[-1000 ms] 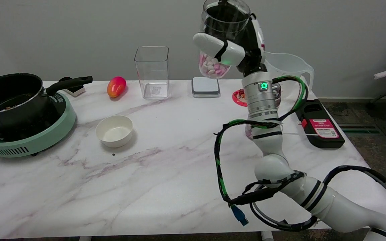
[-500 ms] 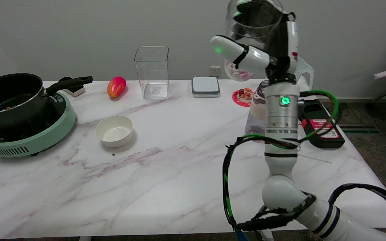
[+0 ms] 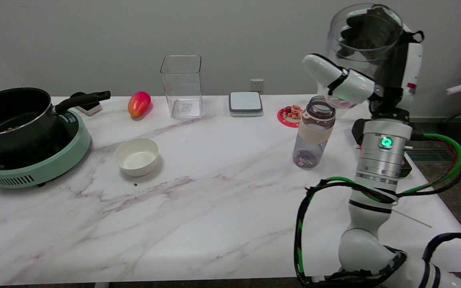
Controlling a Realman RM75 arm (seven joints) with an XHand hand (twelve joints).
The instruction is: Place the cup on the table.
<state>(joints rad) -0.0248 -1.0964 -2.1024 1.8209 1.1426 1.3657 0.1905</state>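
Right hand [image 3: 368,64], raised above the far right part of the counter [image 3: 198,216], grips a clear cup [image 3: 364,38]: a white thumb wraps across the cup's near side while the black palm and remaining fingers show through the transparent wall from behind. The cup is held upright and well clear of the counter surface, its open rim uppermost; pink and white pieces are visible at its bottom, largely hidden by the thumb. Below the hand, the silver wrist section carries a lit green indicator, and green and black cables loop from the forearm down toward the near right corner.

Just left of and below the hand stands an open translucent bottle [image 3: 313,134] with a beige band around its neck, resting upright on the counter. Behind the wrist lies a black device with a pink label [image 3: 404,166], mostly hidden by the arm. Just behind and to the left of the bottle sit a small red coaster bearing tiny figures [image 3: 290,114] and, further left, a grey-and-white square scale [image 3: 245,104]. A tall clear rectangular container [image 3: 182,86] stands near the far edge at centre, with a red-orange mango [image 3: 139,103] to its left. A white bowl [image 3: 136,156] sits on the counter at left of centre, nearer the viewer. At the left edge, a black saucepan [image 3: 12,116] with its handle pointing right rests on a mint-green induction cooker [image 3: 38,166].
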